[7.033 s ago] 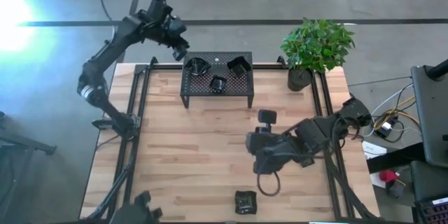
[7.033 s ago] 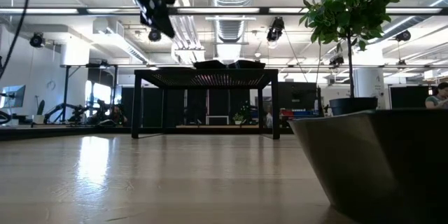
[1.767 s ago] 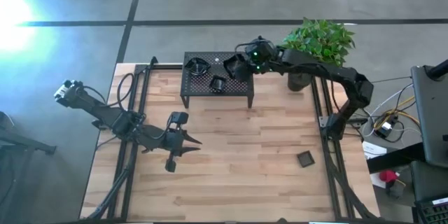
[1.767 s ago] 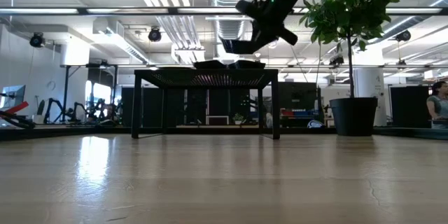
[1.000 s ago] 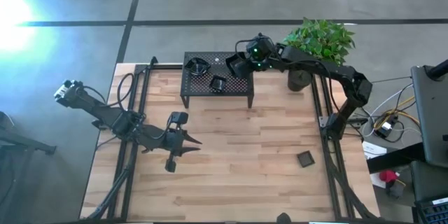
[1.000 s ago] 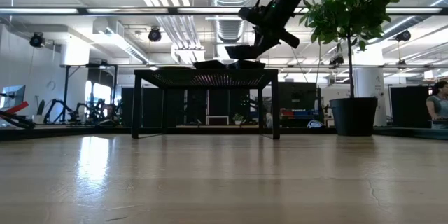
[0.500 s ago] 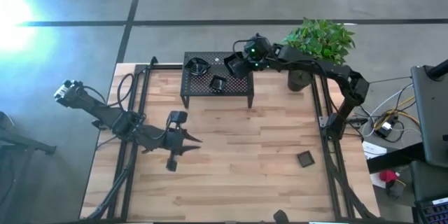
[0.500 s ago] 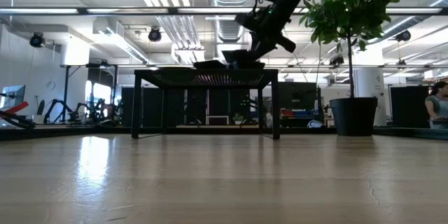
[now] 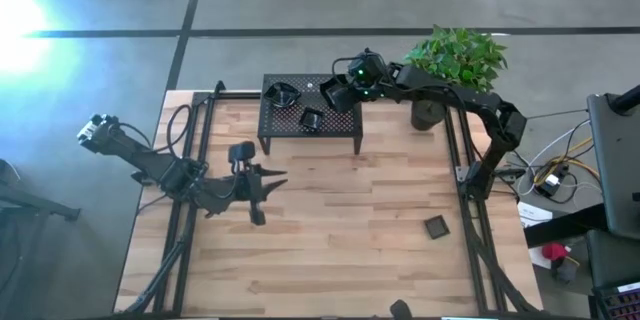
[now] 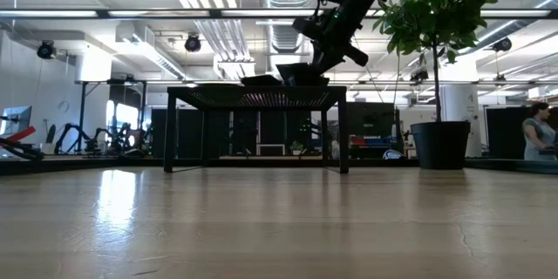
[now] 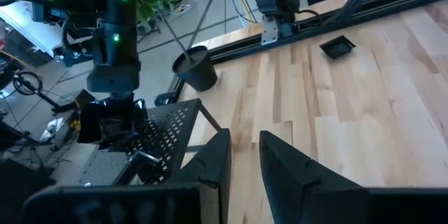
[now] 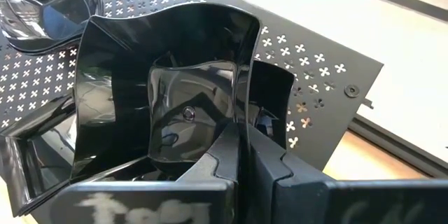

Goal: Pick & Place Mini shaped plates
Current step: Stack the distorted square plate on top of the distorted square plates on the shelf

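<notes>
Right tool (image 12: 241, 155) pinches a glossy dish rim (image 12: 175, 77) — dish's near corner hidden behind the fingers. High view: two dishes on the rack (image 9: 290, 120) beside the held one. Person (image 10: 536, 135) at low view's edge — partly cropped.

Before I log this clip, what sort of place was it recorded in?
Probably an open robotics lab or workshop: exposed ceiling ducts and strip lights, other equipment stands behind the wooden table, and loose cables beside the rig.
</notes>
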`<move>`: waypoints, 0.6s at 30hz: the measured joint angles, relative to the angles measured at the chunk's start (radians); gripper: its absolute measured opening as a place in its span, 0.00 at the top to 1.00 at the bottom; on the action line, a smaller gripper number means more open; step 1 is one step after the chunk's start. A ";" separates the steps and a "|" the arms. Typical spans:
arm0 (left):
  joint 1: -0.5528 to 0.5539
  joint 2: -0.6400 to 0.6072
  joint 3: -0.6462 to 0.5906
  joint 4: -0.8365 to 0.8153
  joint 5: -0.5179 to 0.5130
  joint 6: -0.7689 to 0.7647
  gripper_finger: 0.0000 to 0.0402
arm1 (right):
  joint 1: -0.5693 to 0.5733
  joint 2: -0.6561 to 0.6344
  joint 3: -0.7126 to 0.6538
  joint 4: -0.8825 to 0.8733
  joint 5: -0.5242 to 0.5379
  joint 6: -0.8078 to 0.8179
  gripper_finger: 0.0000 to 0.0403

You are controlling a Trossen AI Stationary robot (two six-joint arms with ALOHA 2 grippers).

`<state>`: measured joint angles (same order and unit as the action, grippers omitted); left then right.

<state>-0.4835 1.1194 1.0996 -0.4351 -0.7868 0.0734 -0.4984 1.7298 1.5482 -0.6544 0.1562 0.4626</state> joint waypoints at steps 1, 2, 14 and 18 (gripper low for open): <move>0.000 0.000 0.000 0.000 0.000 0.000 0.82 | 0.000 0.000 0.000 0.000 0.000 0.001 0.98; 0.000 0.000 0.000 0.000 0.000 0.000 0.82 | 0.000 0.000 0.000 0.000 0.000 0.001 0.98; 0.000 0.000 0.000 0.000 0.000 0.001 0.82 | 0.000 0.000 0.000 0.000 0.000 0.001 0.98; 0.000 0.000 0.000 0.000 0.000 0.001 0.82 | 0.001 0.000 0.000 -0.001 0.000 0.002 0.93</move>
<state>-0.4835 1.1194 1.0996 -0.4351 -0.7868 0.0746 -0.4976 1.7298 1.5482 -0.6559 0.1558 0.4644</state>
